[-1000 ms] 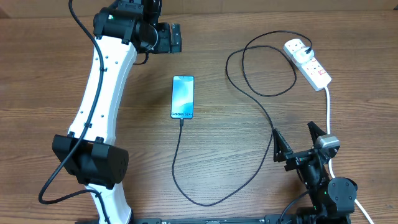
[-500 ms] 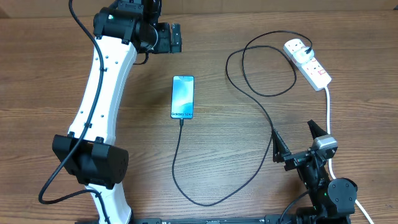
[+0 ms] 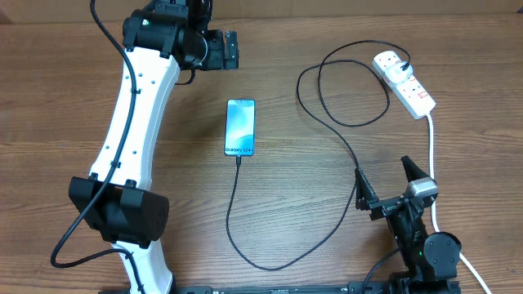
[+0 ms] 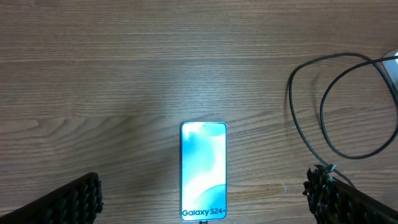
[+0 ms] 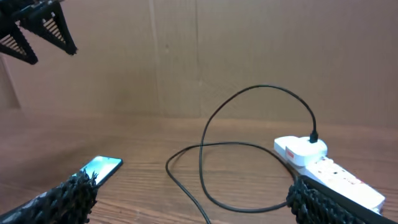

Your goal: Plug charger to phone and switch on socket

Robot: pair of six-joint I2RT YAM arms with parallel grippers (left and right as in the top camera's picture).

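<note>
The phone (image 3: 240, 127) lies flat mid-table, its teal screen lit and reading "Galaxy S24+"; it also shows in the left wrist view (image 4: 203, 170) and the right wrist view (image 5: 99, 168). The charger cable (image 3: 343, 143) runs from the phone's lower end, loops across the table and ends in a white plug (image 3: 391, 65) seated in the socket (image 3: 413, 90), a white power strip at the far right (image 5: 329, 171). My left gripper (image 3: 231, 50) is open and empty, high above the table beyond the phone. My right gripper (image 3: 384, 184) is open and empty near the front right, its left finger above the cable.
The power strip's thick white cord (image 3: 431, 151) runs down the right side past my right arm. A cardboard wall (image 5: 199, 56) stands behind the table. My left arm (image 3: 135, 122) stretches along the left side.
My right gripper has shifted slightly left. The left arm, phone and cable have not moved.
</note>
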